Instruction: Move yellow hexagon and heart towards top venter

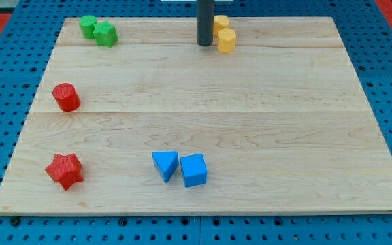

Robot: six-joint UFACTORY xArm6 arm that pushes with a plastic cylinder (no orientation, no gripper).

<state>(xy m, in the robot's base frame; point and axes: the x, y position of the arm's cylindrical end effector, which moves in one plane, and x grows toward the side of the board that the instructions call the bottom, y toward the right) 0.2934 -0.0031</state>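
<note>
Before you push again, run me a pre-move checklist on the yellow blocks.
1. My tip location: at the view's top centre, just left of the yellow pair. Ok.
2. Tip contact with the front yellow block: close beside it, touching or not. Cannot tell.
3. Rear yellow block against the front one: ok. Which is heart or hexagon: the front one is the hexagon.
4. Pair near top centre of the board: ok.
5. Green blocks, red blocks and blue blocks away from the pair: ok.
</note>
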